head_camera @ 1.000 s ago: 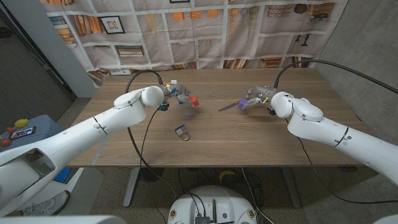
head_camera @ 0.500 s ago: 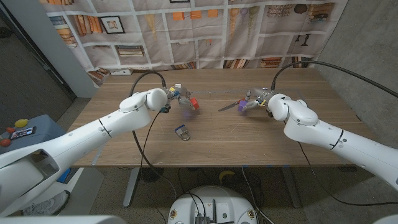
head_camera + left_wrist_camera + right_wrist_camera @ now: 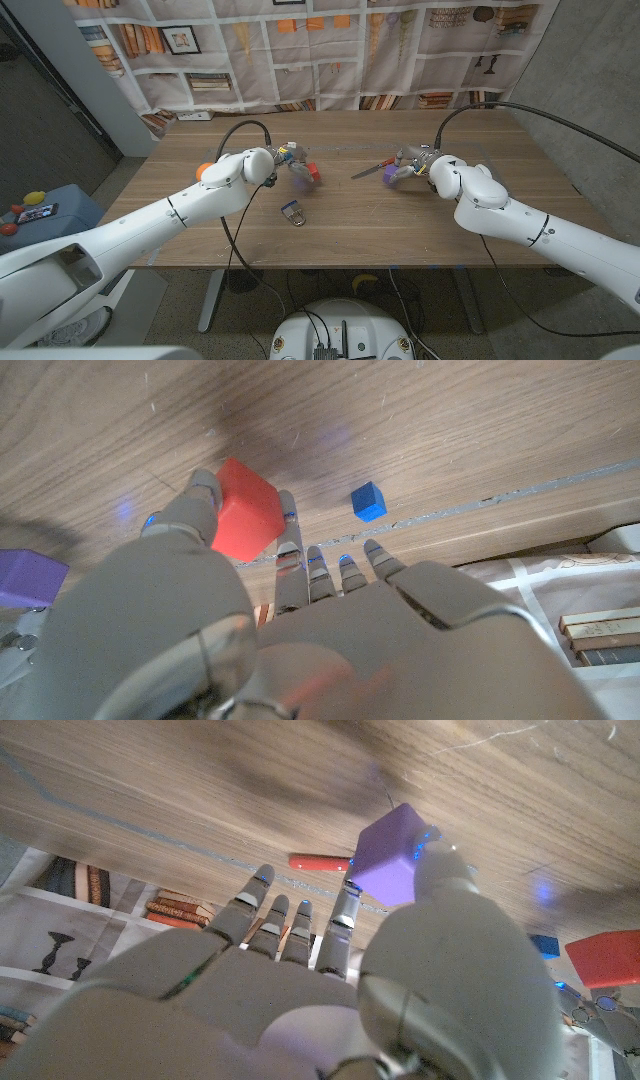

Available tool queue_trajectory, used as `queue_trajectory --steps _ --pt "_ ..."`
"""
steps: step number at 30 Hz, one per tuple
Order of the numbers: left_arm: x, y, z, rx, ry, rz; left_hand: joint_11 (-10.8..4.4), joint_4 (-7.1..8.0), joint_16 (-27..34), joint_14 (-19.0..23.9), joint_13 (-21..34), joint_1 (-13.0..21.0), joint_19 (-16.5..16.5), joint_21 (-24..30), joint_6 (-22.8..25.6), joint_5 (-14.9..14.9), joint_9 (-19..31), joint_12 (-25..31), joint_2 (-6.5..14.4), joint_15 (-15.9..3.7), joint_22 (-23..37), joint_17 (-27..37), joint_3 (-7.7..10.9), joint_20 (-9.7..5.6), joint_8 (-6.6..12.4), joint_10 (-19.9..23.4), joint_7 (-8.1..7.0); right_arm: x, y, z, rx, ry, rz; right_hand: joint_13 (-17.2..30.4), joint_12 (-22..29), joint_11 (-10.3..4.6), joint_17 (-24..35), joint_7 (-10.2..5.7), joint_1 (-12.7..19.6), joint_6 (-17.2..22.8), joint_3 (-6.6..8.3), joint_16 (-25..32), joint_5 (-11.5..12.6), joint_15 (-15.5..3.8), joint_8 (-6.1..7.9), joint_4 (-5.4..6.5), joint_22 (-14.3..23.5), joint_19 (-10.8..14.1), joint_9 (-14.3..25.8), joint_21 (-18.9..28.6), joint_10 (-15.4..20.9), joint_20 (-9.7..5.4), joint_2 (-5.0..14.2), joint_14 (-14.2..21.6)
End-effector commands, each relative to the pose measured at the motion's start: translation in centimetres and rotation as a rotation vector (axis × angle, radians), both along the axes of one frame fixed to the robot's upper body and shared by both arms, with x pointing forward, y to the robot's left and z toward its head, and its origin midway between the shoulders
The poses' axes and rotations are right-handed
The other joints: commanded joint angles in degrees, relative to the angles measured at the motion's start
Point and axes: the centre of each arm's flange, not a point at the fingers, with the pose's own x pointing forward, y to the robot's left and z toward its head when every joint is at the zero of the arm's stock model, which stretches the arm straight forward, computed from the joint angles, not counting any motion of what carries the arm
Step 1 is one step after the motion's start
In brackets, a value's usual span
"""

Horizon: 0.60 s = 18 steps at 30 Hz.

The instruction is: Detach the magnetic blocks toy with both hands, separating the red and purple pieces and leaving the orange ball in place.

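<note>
Left hand pinches red block; right hand pinches purple block.

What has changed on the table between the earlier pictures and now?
Little has changed. The left hand keeps its pinch on the red block, which has drifted slightly toward the right hand; the left arm has stretched further over the table. The right hand keeps holding the purple block, about where it was. The small metal object on the wooden table stayed in place.
</note>
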Motion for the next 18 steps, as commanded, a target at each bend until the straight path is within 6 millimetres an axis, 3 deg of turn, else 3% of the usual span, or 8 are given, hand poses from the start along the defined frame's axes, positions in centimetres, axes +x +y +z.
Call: queue_trajectory --steps 1,18 --pt "0.50 -0.48 -0.63 0.041 0.013 0.032 -0.07 0.09 0.1 -0.4 0.1 -0.6 -0.4 0.4 7.7 0.2 0.0 0.1 0.2 0.02 0.1 0.1 -0.29 0.13 -0.09 -0.2 -7.51 0.12 0.06 -0.46 -0.009 0.007 -0.007 0.1 0.0 -0.10 0.2 -6.38 5.9 6.0 -0.23 0.2 -0.1 0.27 5.96 0.12 0.1 0.5 1.5 -0.2 0.6 -0.27 5.25 0.4" --pt "1.04 -0.99 -1.26 0.082 0.007 0.085 -0.16 -0.16 0.2 -0.6 0.1 -0.6 -0.5 0.6 7.5 0.2 0.0 0.2 0.0 -0.20 0.1 0.1 -0.65 -0.04 -0.46 -0.7 -7.98 0.59 0.16 -1.09 -0.006 0.015 -0.014 0.1 0.0 -0.17 0.2 -6.40 6.1 6.0 -0.43 0.3 -0.2 0.16 6.12 0.13 0.1 0.6 1.5 -0.2 0.8 -0.33 5.32 0.5"
